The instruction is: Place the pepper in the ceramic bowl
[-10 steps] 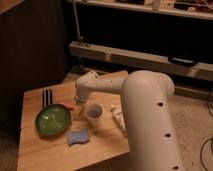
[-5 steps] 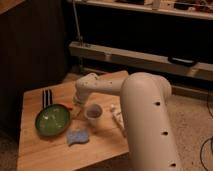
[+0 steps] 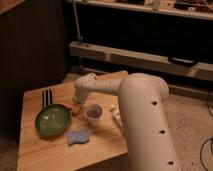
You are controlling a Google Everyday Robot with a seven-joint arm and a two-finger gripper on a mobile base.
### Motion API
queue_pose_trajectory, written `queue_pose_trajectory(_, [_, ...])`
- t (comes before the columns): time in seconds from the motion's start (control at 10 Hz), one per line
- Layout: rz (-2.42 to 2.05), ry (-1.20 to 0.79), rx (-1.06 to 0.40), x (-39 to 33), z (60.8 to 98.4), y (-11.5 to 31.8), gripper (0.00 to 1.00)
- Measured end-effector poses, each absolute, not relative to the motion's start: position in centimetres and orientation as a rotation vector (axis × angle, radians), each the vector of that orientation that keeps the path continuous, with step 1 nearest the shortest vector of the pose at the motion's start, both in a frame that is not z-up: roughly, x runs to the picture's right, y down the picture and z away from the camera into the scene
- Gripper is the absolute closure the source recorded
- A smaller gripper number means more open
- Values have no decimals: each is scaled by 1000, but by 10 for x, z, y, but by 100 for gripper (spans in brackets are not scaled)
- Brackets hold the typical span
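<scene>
The green glossy ceramic bowl point(image 3: 52, 120) sits on the left part of the wooden table point(image 3: 42, 155) and looks empty. My gripper point(image 3: 76, 106) is at the end of the white arm point(image 3: 142, 115), low over the table between the bowl's right rim and a small white cup point(image 3: 93, 114). A small orange piece, apparently the pepper point(image 3: 74, 111), shows right at the gripper's tip, beside the bowl's rim. I cannot tell whether it is held or lying on the table.
A blue sponge point(image 3: 78, 137) lies in front of the cup. A dark pronged utensil point(image 3: 47, 97) lies behind the bowl. A white tube point(image 3: 116, 115) lies right of the cup, partly behind my arm. A dark wall and a metal rail stand behind the table.
My gripper has moved slightly down and to the left, closer to the bowl's right rim. The bowl, cup and sponge have not moved.
</scene>
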State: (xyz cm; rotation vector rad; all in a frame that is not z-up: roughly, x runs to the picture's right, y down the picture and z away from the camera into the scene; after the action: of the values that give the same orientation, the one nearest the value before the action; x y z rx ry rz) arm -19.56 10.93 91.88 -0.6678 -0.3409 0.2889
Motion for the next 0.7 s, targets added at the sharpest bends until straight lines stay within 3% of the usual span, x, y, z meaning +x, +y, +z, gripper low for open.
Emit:
queue_pose_trajectory(0.2, [288,-340,-669,-195,919,109,50])
queue_pose_trajectory(0.3, [295,-332,-677,-195,920,111,55])
queue_pose_trajectory(0.7, [298,-321,-683,-193,918,110,93])
